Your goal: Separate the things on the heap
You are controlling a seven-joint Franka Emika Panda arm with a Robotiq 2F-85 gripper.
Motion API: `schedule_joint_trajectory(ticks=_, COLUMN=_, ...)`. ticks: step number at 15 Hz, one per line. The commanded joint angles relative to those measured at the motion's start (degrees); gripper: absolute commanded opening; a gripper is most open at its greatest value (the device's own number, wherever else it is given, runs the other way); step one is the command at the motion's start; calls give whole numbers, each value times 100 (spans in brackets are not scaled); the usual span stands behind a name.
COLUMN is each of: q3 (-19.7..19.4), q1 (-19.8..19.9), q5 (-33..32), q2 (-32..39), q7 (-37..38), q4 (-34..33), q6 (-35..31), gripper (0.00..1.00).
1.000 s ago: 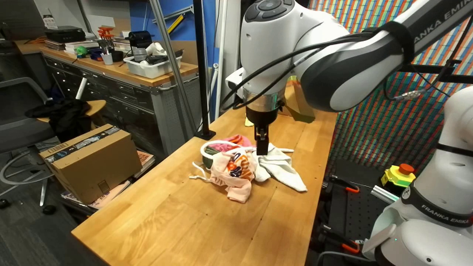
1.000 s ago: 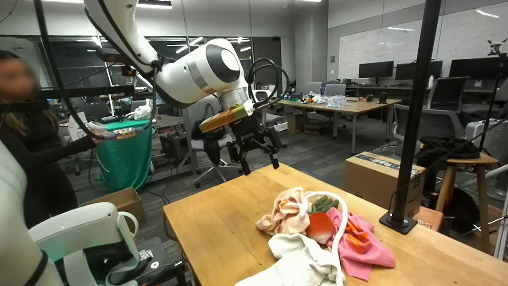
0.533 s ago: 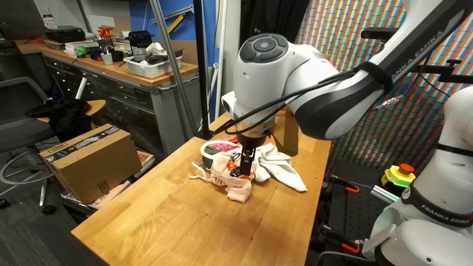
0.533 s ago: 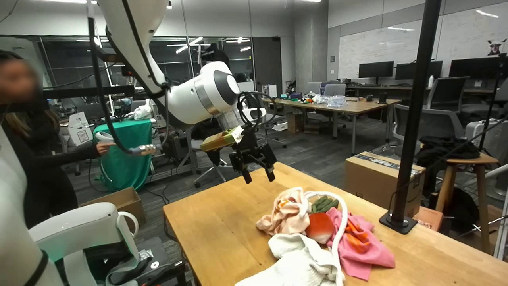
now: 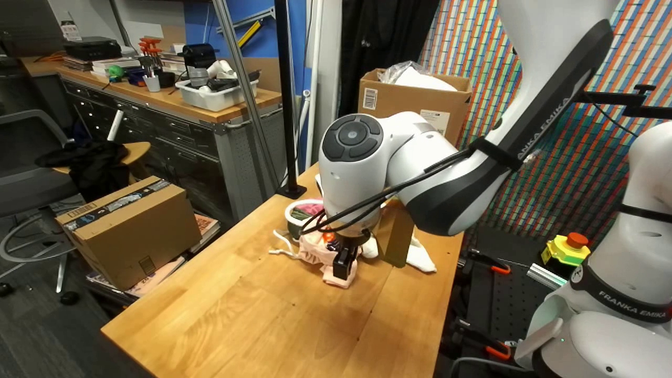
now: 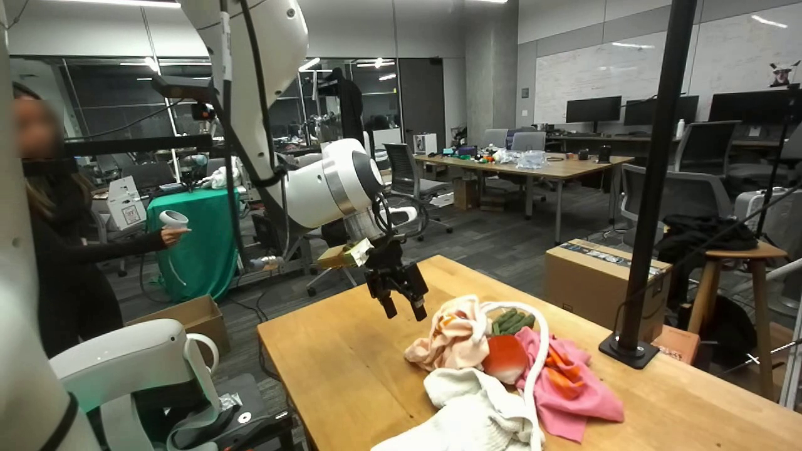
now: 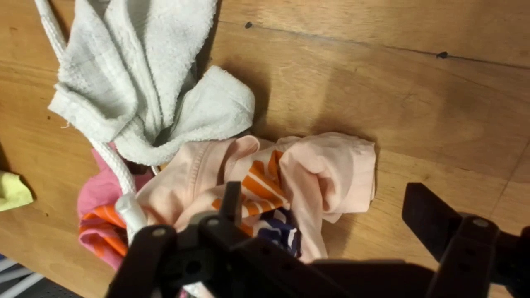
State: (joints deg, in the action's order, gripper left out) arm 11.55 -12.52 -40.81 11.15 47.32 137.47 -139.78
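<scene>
The heap lies on the wooden table. It holds a peach cloth with orange and navy print (image 6: 454, 341), a white towel (image 6: 470, 407), a pink cloth (image 6: 579, 391), a red-and-white rounded thing (image 6: 504, 358), green pieces (image 6: 514, 322) and a thick white cord (image 6: 540, 351). My gripper (image 6: 405, 308) is open and empty, above the table beside the peach cloth. In the wrist view the peach cloth (image 7: 319, 174) shows between the open fingers (image 7: 323, 198), with the left finger over its print. The white towel (image 7: 153, 62) and pink cloth (image 7: 97, 192) lie farther left there.
A black post base (image 6: 629, 352) stands at the table edge near the heap. A cardboard box (image 5: 415, 100) stands behind the arm. A yellow piece (image 7: 14, 192) lies at the wrist view's left. A person (image 6: 69, 250) stands behind the robot.
My gripper has come down and moved from over the white towel to the peach cloth's near end. It stays open. The heap has not moved.
</scene>
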Motion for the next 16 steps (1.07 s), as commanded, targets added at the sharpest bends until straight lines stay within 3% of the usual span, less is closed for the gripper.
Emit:
schedule_joint_trajectory(ticks=1, q3=-161, q1=-247, q5=-47, q2=352, q7=275, q4=-353, q6=-93, gripper=100)
schedule_joint_trajectory(ticks=16, q3=-1005, q1=-225, q5=-108, q2=1155, q7=154, q4=-1121, q6=-600, gripper=100)
